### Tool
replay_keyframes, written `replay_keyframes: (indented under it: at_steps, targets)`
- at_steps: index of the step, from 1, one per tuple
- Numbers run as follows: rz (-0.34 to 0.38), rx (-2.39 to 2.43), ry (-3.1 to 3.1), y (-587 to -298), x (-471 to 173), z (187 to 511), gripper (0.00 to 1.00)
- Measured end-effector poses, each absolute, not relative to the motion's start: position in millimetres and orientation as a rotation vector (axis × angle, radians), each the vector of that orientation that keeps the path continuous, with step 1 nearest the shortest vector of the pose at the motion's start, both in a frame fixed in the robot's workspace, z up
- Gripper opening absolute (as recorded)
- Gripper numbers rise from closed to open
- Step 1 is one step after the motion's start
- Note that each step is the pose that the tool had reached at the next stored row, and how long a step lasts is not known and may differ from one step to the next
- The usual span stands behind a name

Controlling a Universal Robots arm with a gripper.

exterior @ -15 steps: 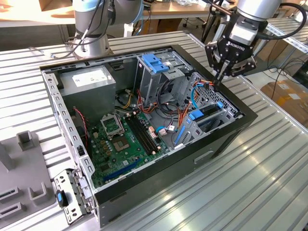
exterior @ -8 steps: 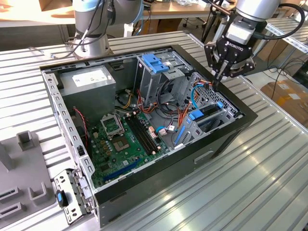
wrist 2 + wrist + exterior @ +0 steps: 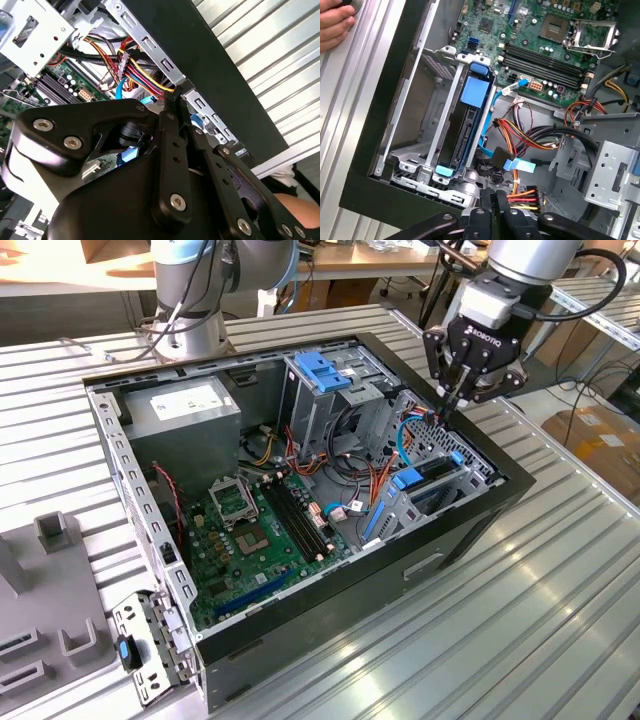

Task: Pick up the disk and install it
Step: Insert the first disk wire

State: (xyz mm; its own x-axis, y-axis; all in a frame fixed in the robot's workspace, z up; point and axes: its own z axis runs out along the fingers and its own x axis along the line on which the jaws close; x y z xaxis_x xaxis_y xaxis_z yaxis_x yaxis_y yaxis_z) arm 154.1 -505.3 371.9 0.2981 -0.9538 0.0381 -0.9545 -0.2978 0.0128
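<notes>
The disk (image 3: 464, 125) sits slotted in the drive bay (image 3: 415, 105) at the exterior view's right, the gripper (image 3: 446, 410) just above it, jaws nearly together.

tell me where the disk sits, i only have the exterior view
Observer: In the first wrist view the disk stands on edge inside the bay, with its blue bracket at the motherboard end.
Operator: is the gripper holding anything
Observer: In the second wrist view the gripper is nearly shut, and it seems to be holding the plug of the coloured wires.
Operator: anyone near the case
Observer: Yes. The first wrist view shows a hand over the table, just outside the case.
</notes>
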Motion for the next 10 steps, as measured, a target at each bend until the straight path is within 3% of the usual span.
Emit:
replay_keyframes:
  at_steps: [10]
  targets:
    - [0.035,2.439,-1.925,-520.0,154.1,371.2,0.16]
